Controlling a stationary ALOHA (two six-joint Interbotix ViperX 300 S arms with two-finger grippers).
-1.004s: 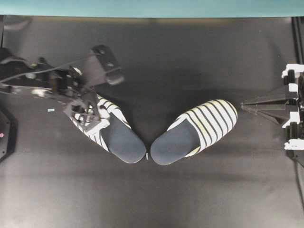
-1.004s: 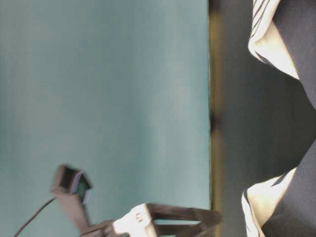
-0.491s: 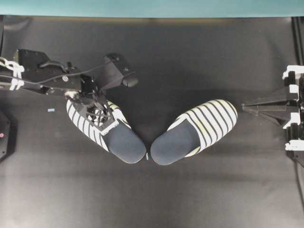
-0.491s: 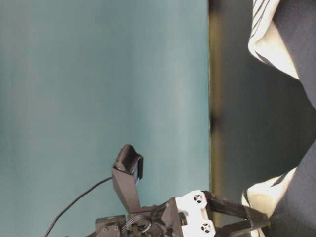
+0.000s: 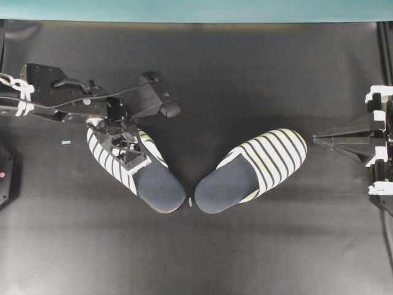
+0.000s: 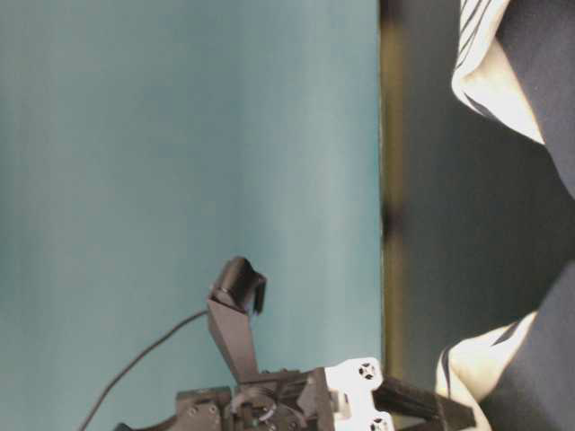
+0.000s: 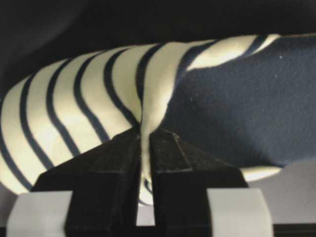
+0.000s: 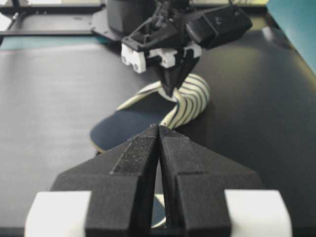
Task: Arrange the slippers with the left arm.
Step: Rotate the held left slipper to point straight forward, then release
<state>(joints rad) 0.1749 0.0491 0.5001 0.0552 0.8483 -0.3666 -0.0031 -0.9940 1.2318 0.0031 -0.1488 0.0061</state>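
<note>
Black matte counter [image 5: 245,258] carries the pair of slippers, heels nearly meeting near the centre and toes splayed outward in a shallow V. Nearest the bottom edge of the overhead view, a tiny pale speck [image 5: 191,202] lies on the counter between the two navy heels. The right slipper [image 5: 253,170] sits just right of centre, its dark insole toward seven o'clock and its striped, slightly yellowish toe cover pointing to about two o'clock, untouched. The left slipper [image 5: 136,168] lies at about nine o'clock from it, heel toward five o'clock and striped toe toward ten o'clock. The left gripper [image 5: 126,149] is down on that toe cover; in the left wrist view its two black fingers [image 7: 111,182] are pressed together on a raised fold of the striped fabric, pinching it at the edge where the toe cover meets the insole. The left arm [image 5: 52,99] reaches in from the nine o'clock edge, with its white-taped cables near that edge and its wrist camera [image 5: 158,103] standing out toward one o'clock of the gripper. At three o'clock, well apart from both slippers, the right gripper [image 5: 319,140] points toward the centre with its fingers pressed together on nothing. A teal wall [image 5: 196,9] runs along the twelve o'clock edge.
</note>
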